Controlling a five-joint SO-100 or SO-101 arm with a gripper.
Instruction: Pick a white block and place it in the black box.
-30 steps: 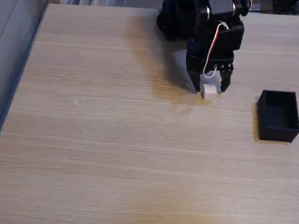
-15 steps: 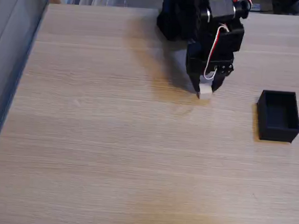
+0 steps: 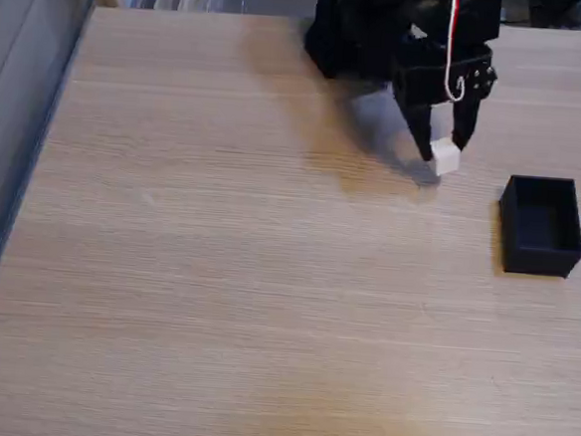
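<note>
In the fixed view the jaws [image 3: 443, 152] point down and are clamped on the white block [image 3: 444, 158], a cube with no long axis, turned slightly askew, just above the bench [image 3: 217, 273]. The black box [image 3: 541, 225] sits right and nearer, open-topped, long axis running near-far, with bare wood between them.

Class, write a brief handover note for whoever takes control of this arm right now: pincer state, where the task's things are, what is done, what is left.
Pincer: shut on the small white cube, held at its fingertips above the light wooden table.
Matte black open-topped box: on the table, to the right of the pincer in the fixed view and nearer the camera, with nothing visible inside.
Done: the cube is picked up.
Left: carry it over the box, then open the pincer to drop it in.
</note>
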